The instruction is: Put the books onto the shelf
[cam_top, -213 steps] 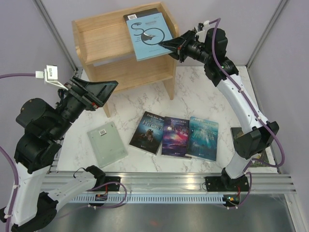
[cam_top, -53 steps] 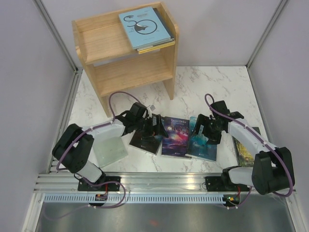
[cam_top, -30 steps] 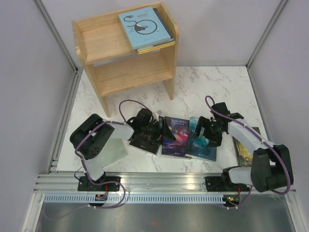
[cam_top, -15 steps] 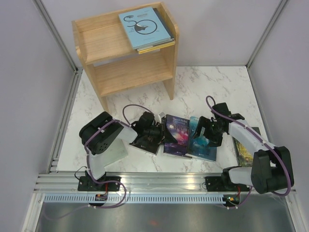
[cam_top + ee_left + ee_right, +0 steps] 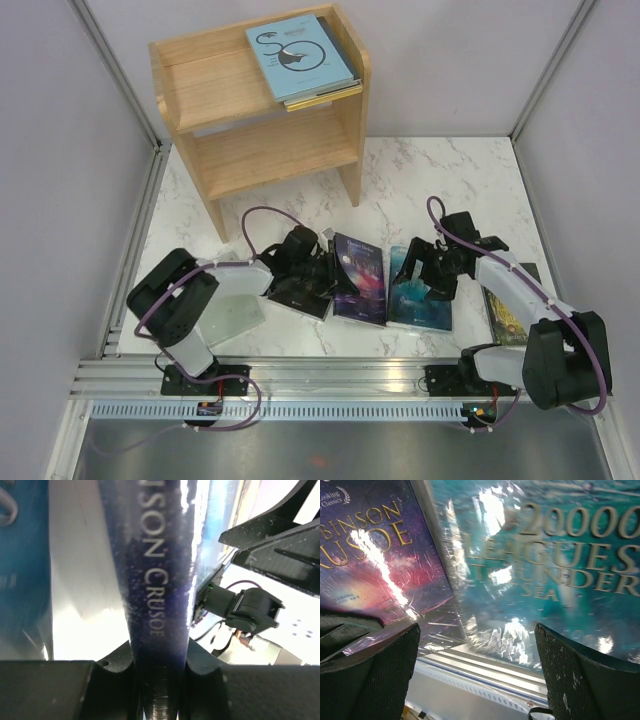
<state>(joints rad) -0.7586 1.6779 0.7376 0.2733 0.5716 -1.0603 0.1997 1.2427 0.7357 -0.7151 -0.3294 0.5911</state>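
A light-blue book lies atop wooden shelf; purple book sits beside teal book.

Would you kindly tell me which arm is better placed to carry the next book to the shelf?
Left. Its gripper is closed on the spine of the purple book, so it can likely lift toward the shelf. The right gripper stands open above the teal book, gripping nothing.

Both units inspected. Left arm and right arm: white link shells, black joint housings, black base plates. 1 purple cable runs along each arm. The fingers are matte black and finely pitted.
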